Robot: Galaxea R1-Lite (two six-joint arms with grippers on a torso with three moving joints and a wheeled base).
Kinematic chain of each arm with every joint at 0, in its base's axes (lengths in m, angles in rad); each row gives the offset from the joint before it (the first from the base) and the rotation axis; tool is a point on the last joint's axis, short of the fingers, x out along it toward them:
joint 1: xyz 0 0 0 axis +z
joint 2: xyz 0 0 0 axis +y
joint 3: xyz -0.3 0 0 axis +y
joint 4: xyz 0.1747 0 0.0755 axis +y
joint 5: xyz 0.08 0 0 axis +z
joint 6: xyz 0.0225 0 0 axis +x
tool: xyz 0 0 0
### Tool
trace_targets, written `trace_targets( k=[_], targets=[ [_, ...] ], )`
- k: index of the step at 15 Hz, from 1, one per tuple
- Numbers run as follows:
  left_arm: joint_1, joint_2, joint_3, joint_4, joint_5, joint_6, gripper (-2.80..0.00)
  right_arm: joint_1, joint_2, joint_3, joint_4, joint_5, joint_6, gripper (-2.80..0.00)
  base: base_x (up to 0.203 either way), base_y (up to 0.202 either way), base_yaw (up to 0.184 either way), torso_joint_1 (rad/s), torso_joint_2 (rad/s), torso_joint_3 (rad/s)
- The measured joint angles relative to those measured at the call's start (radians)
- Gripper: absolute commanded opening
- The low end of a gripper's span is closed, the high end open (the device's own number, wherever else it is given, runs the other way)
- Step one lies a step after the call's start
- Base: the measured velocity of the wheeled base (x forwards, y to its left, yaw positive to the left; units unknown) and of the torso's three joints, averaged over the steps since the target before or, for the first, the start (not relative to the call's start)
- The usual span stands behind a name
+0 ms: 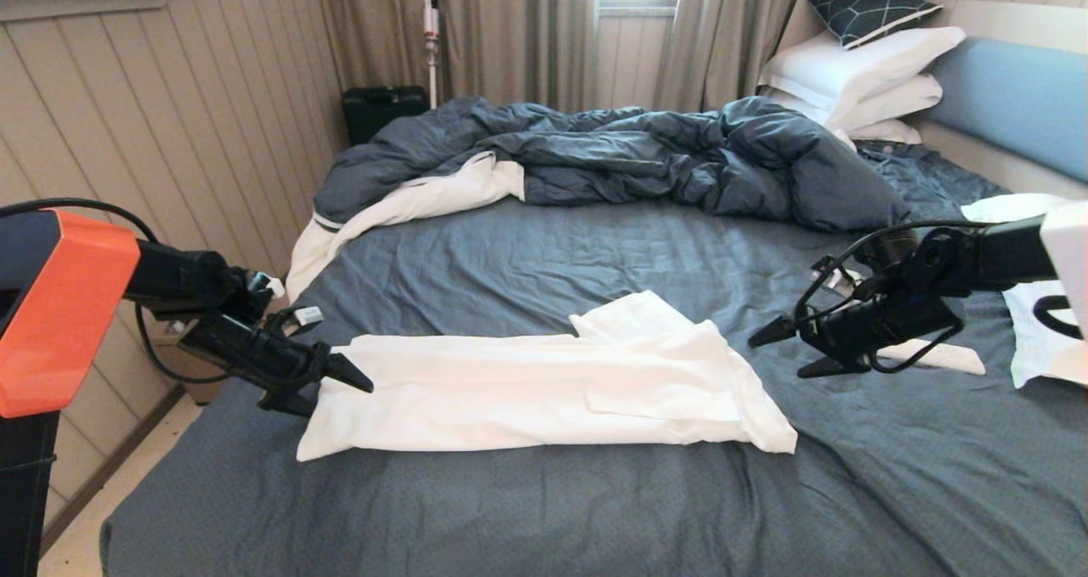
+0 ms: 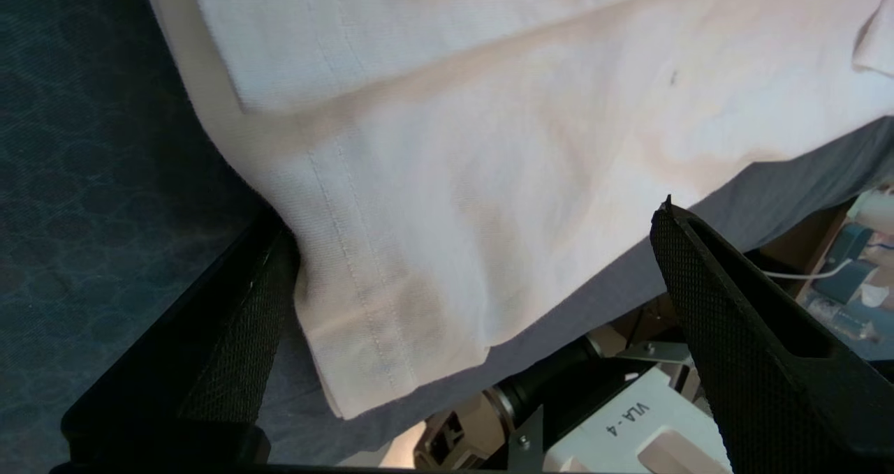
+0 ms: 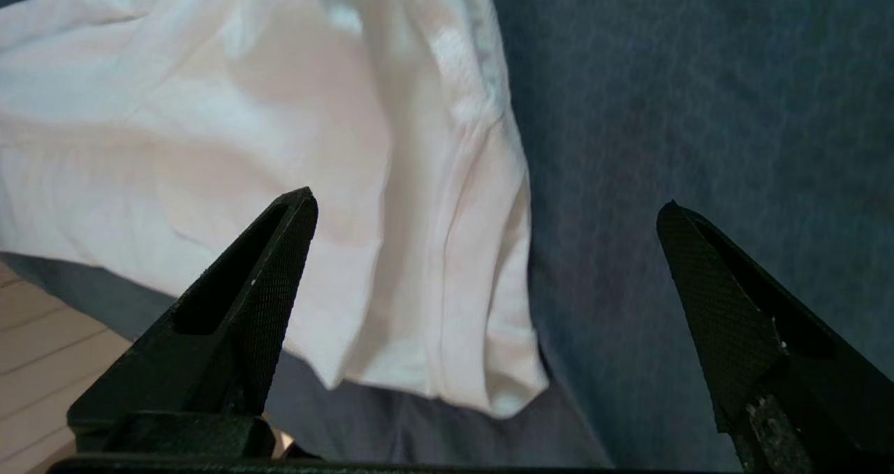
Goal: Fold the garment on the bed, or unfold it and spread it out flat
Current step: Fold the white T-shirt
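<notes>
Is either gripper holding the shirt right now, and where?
Neither. The left gripper is open at the T-shirt's end; the right gripper is open, clear of it.

My black grippers flank a plain white cotton T-shirt (image 1: 544, 390) on the grey-blue textured sheet of the bed (image 1: 544, 254); rumpled dark-blue, white-lined duvet (image 1: 612, 152) behind

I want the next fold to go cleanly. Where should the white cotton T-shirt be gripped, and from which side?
The white cotton T-shirt lies as a long band across the grey-blue bed sheet. Probably grip its two short ends: the open left tool at the hemmed end, the open right tool at the rumpled sleeve end, each coming inward from its own side.
</notes>
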Motion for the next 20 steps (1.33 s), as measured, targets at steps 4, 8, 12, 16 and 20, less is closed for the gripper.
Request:
trace_targets(
  k=[4,8,12,16,20],
  targets=[
    [0.0,0.001,-0.009,0.0,0.0,-0.005,0.0,0.029,0.08,-0.053,0.0,0.0,-0.005,0.0,0.0,0.0,0.0,0.0,0.0,0.0],
    [0.0,0.001,-0.013,0.0,0.0,-0.006,0.0,0.064,0.133,-0.082,0.001,-0.002,-0.007,0.0,0.0,0.0,0.0,0.0,0.0,0.0],
    [0.0,0.002,-0.014,0.0,-0.001,-0.011,0.0,0.111,0.165,-0.112,0.003,-0.003,-0.001,0.0,0.0,0.0,0.0,0.0,0.0,0.0],
    [0.0,0.002,-0.014,0.0,-0.001,-0.011,0.0,0.131,0.166,-0.111,0.005,-0.002,0.003,0.0,0.0,0.0,0.0,0.0,0.0,0.0],
    [0.0,0.002,-0.014,0.0,-0.001,-0.013,0.0,0.152,0.167,-0.099,0.005,-0.001,0.003,0.0,0.0,0.0,0.0,0.0,0.0,0.0]
  ],
)
